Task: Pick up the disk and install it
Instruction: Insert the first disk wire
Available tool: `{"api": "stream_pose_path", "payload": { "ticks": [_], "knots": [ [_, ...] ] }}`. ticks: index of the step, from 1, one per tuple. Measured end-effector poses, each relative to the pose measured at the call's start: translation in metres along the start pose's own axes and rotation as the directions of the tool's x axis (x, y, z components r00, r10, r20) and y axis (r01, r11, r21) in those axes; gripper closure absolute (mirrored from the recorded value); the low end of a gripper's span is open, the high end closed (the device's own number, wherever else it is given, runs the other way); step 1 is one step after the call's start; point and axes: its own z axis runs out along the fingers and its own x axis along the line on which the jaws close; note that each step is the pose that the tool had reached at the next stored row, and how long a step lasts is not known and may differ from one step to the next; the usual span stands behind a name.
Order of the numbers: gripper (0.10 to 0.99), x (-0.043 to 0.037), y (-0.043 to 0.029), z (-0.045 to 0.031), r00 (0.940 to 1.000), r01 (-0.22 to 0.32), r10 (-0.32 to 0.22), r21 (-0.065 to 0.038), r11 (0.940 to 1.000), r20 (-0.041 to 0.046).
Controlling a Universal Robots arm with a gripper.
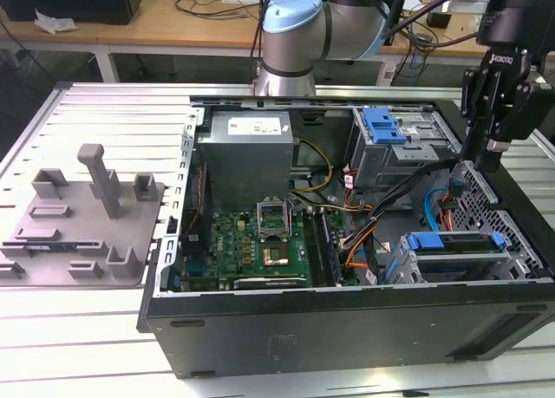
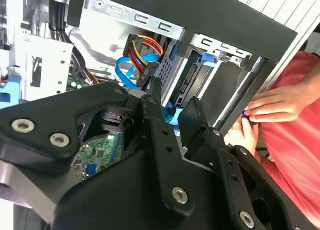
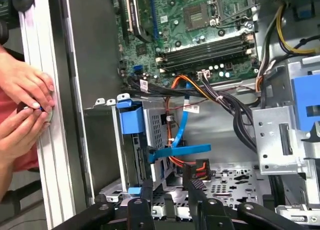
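Note:
The disk (image 1: 455, 243), a silver drive in a blue carrier bracket, sits in the drive cage at the near corner of the open computer case (image 1: 347, 320), on the exterior view's right. It stands edge-on in that cage in both wrist views (image 3: 134, 155) (image 2: 197, 77). My gripper (image 1: 486, 159) hangs just above the case's right wall, behind the disk and apart from it. Both wrist views show its black fingers open with nothing between them (image 3: 170, 187) (image 2: 173, 109).
A person's hands (image 3: 25, 104) (image 2: 275, 109) hold a small thing past the table's edge, away from the case. Inside lie the motherboard (image 1: 251, 233), a grey power-supply box (image 1: 247, 151), a blue latch (image 1: 384, 125) and loose cables (image 1: 364, 242). A grey fixture (image 1: 82, 216) stands left.

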Motion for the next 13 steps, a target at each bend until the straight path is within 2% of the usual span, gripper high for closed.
{"api": "stream_pose_path", "payload": {
  "ticks": [1,2,3,4,5,6,8,9,11,13],
  "knots": [
    [0.671,-0.0005,0.0001,0.0002,1.0000,-0.009,0.009,0.001,1.0000,0.0004],
    [0.671,-0.0042,0.0027,0.0004,0.9999,-0.012,0.012,0.003,0.9999,-0.0050],
    [0.671,-0.0074,0.0045,0.0004,0.9998,-0.008,0.008,0.007,0.9999,-0.0190],
    [0.671,-0.0102,0.0057,0.0006,0.9997,-0.004,0.004,0.010,0.9999,-0.0253],
    [0.671,-0.0151,0.0069,0.0007,0.9996,-0.001,0.001,0.012,0.9999,-0.0274],
    [0.671,-0.0233,0.0088,0.0004,0.9996,0.001,-0.001,0.014,0.9999,-0.0275],
    [0.671,-0.0329,0.0110,-0.0001,0.9996,0.003,-0.002,0.017,0.9999,-0.0271],
    [0.671,-0.0357,0.0120,0.0007,0.9996,0.003,-0.002,0.019,0.9998,-0.0272],
    [0.671,-0.0363,0.0124,0.0020,0.9996,-0.002,0.002,0.026,0.9996,-0.0290],
    [0.671,-0.0368,0.0123,0.0032,0.9995,-0.009,0.010,0.030,0.9995,-0.0307]
  ]
}}
